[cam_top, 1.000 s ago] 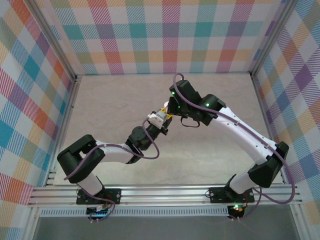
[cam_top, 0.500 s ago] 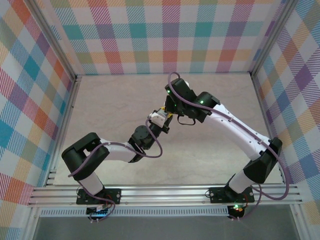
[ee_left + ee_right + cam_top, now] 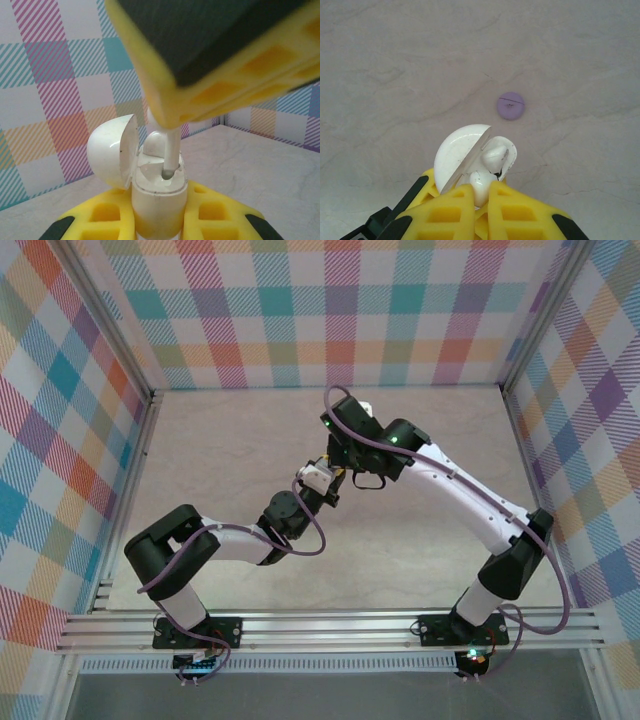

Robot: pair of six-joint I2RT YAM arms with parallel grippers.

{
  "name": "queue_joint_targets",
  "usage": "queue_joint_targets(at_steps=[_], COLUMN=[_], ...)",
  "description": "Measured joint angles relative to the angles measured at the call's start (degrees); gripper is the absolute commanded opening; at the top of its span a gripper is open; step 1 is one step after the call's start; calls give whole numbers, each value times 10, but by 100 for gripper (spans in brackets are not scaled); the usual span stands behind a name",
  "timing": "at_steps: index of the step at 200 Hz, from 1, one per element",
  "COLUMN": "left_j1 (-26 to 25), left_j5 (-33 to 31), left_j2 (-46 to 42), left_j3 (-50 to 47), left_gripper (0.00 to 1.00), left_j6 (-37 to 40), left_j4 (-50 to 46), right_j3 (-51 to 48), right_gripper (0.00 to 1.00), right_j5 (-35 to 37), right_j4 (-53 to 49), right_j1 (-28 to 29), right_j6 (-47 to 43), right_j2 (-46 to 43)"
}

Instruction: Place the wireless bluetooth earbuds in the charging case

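Over the last second the right arm's wrist has slid in toward the left arm's wrist, while the left arm has barely shifted.

The white earbud hangs stem-down from the tips of the right gripper, whose jaws are clamped on its head. The stem is free below them, probably so it can lead the way in. Its tip sits at the mouth of a socket in the charging case, directly under those jaws; how deep it has gone cannot be told.

The case stands upright between the jaws of the left gripper, which are closed on its lower body. This grip leaves the top face clear and steadies the case against the push from above. The lid is hinged back to one side, out of the descent path. A second earbud already rests in the neighbouring socket, just beyond the held one.

Past the right jaws, well apart from the case, a purple disc lies on the table. What remains looks like a straight downward press, then letting go.
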Motion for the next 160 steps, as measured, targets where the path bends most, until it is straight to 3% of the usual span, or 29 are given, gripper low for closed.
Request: queue_joint_targets(at_steps=[87,160], left_j1=[1,5], left_j5=[0,10], left_j2=[7,15], left_j3=[0,0], left_gripper=[0,0], left_j6=[-27,-87], left_j4=[-4,0], right_j3=[44,30], right_gripper=[21,20], right_j5=[33,33], right_j4=[-33,-6], right_j1=[7,7], right_j6=[-24,-23], right_j2=[38,38])
